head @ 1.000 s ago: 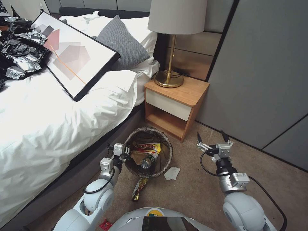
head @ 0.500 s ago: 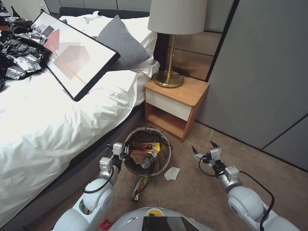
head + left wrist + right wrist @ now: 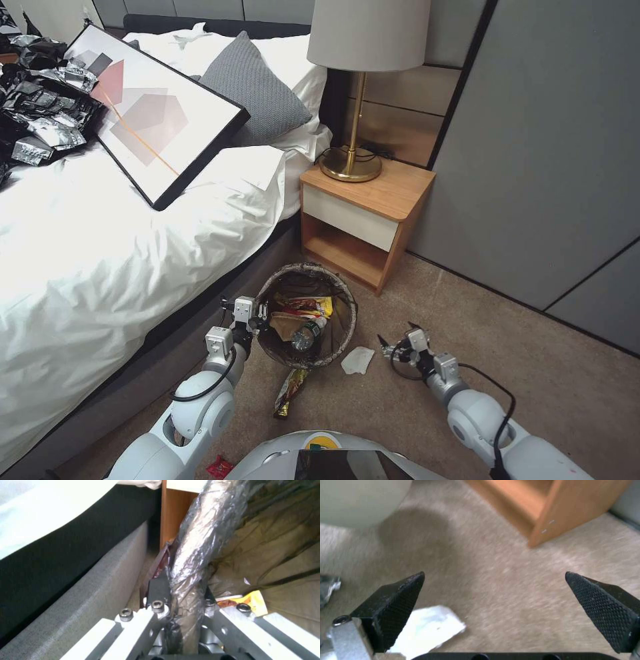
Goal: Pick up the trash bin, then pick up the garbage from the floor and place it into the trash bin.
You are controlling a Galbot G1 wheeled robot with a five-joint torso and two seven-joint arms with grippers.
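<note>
Garbage is lying partly in the bin (image 3: 307,325) and partly on the floor (image 3: 413,407): a white tissue (image 3: 358,360) just beside the bin's right side, a yellow wrapper (image 3: 289,392) in front of it, and a small red packet (image 3: 219,467) near the robot's base. The bin is held up off the floor beside the bed (image 3: 100,267), in front of the nightstand (image 3: 363,220), with a bottle (image 3: 309,333) and more wrappers already inside.

Risks, as I judge them: the tissue is thin and lying flat on carpet, so the right hand (image 3: 399,343) could close on pile instead of paper, or nudge the sheet aside if one finger lands on it first. In the right wrist view the tissue is sitting under one fingertip rather than centred between the two, so a straight descent from here could pinch only a corner. The bin is also close enough that a wide approach could knock its wall. On the other side, the grip is on crinkly liner over the rim, which could slip if the bin tilts.

The right hand is spread wide and empty, low over the floor just beside the tissue, touching nothing that I can see. The left hand (image 3: 181,600) is clenched on the bin's rim, one finger outside and one inside, with the liner pinched between.
</note>
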